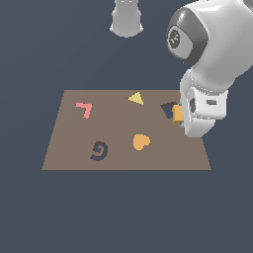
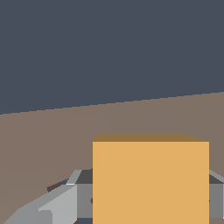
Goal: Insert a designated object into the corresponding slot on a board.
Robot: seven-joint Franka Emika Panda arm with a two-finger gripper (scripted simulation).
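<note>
The orange square block (image 1: 177, 113) is between the fingers of my gripper (image 1: 181, 117), which is shut on it. It hangs at the exterior view's right edge of the dark square slot (image 1: 167, 107), partly covering it. The slot lies at the far right of the brown board (image 1: 69, 148). The arm's white wrist hides the rest of the block and the slot's right side. In the wrist view the block (image 2: 150, 179) fills the lower middle, with a grey finger (image 2: 57, 205) on each side and the board (image 2: 52, 131) beneath. I cannot tell how high the block is above the board.
On the board lie a yellow triangle (image 1: 136, 98), a pink angle piece (image 1: 84, 109), an orange heart (image 1: 141, 142) and a dark spiral mark (image 1: 99, 150). The arm's grey base (image 1: 127, 20) stands beyond the board's far edge. Dark floor surrounds the board.
</note>
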